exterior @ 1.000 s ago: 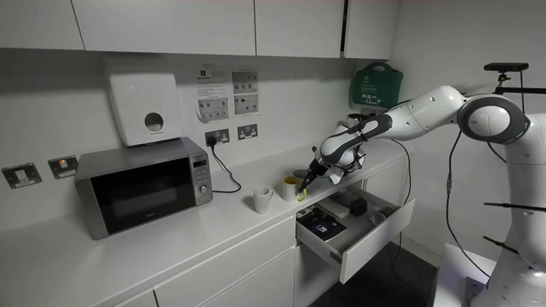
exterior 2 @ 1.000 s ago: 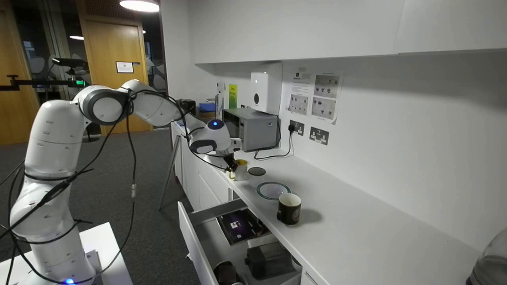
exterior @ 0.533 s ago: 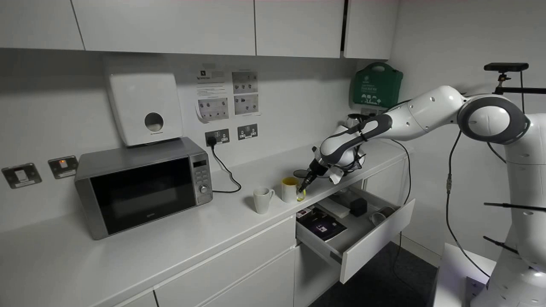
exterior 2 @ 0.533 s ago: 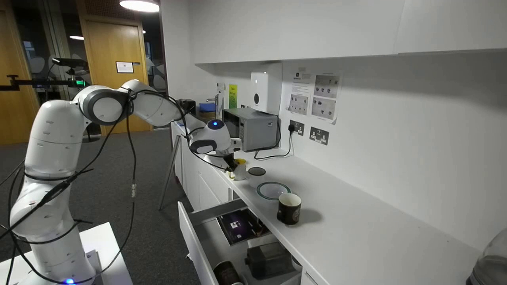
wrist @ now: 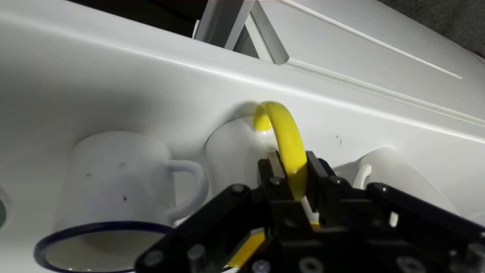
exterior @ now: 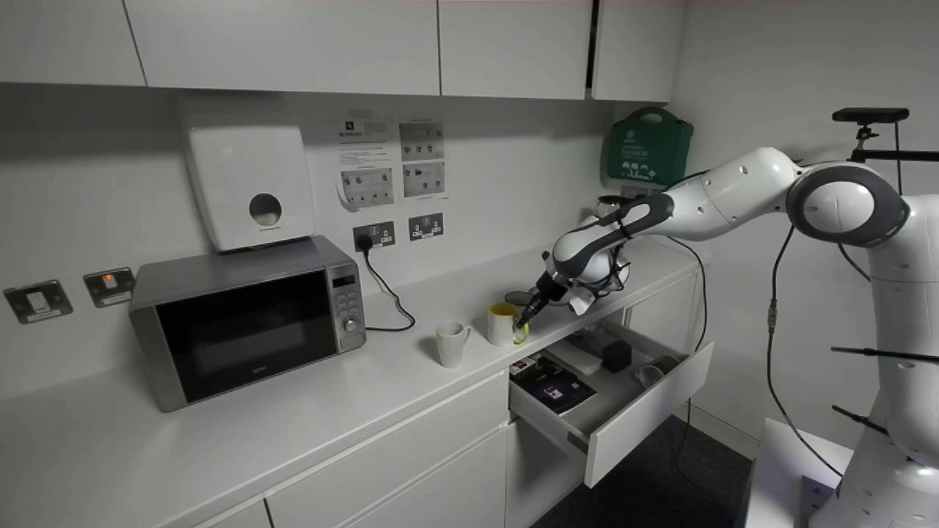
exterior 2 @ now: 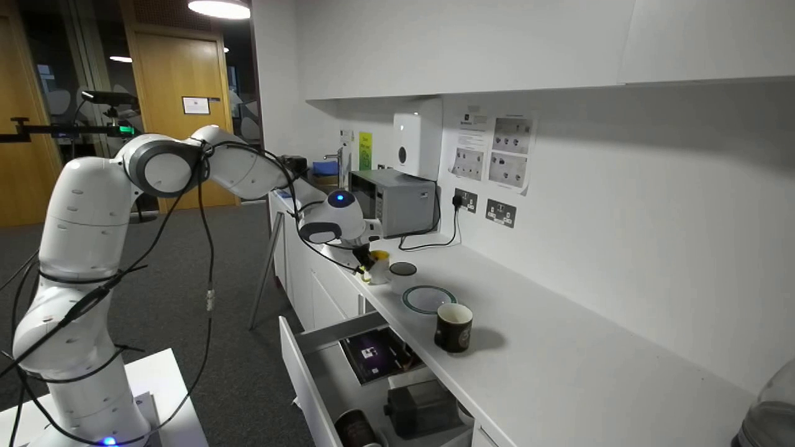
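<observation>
A white mug (exterior: 500, 331) with a yellow inside and a yellow handle (wrist: 284, 131) stands upright on the counter near its front edge. My gripper (wrist: 292, 163) is shut on that handle, one black finger on each side of it; part of the mug's body is hidden behind the fingers in the wrist view. In both exterior views the gripper (exterior 2: 365, 261) reaches down at a slant to the mug's handle side. Beside the mug stand a white enamel mug (wrist: 117, 178) with a dark blue rim and, on the other side, a plain white mug (exterior: 450, 346).
Below the counter a drawer (exterior: 649, 414) hangs open, with a dark box and other items inside. A green-rimmed bowl (exterior 2: 428, 299) and a black mug (exterior 2: 452, 330) stand farther along. A microwave (exterior: 249, 315) sits against the wall; upper cabinets (exterior: 293, 48) overhang the counter.
The gripper has closed further around the yellow handle. The mug shifted slightly toward the plain white mug, then slightly back with the gripper as the arm moved a little.
</observation>
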`<state>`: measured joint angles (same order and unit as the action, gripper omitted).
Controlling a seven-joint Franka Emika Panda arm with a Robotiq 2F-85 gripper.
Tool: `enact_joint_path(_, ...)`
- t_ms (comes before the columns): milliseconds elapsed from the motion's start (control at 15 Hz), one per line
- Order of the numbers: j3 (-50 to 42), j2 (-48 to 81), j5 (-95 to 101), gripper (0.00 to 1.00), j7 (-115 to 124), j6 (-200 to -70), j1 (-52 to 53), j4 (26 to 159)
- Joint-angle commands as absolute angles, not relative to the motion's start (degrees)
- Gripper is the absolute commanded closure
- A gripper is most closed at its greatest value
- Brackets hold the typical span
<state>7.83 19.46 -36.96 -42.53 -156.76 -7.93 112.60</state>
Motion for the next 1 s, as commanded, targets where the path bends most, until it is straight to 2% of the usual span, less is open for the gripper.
enact_joint_path(0, 10.57, 16.94, -45.1, 0.95, -51.26, -156.47, -12.66, 114.5)
enact_joint_path(600, 12.15, 7.29, -64.14, 0.95, -64.69, -155.94, -17.49, 122.71)
enact_joint_path(933, 10.2, 2.05, -64.16, 0.95, -63.08, -153.5, -17.26, 126.46)
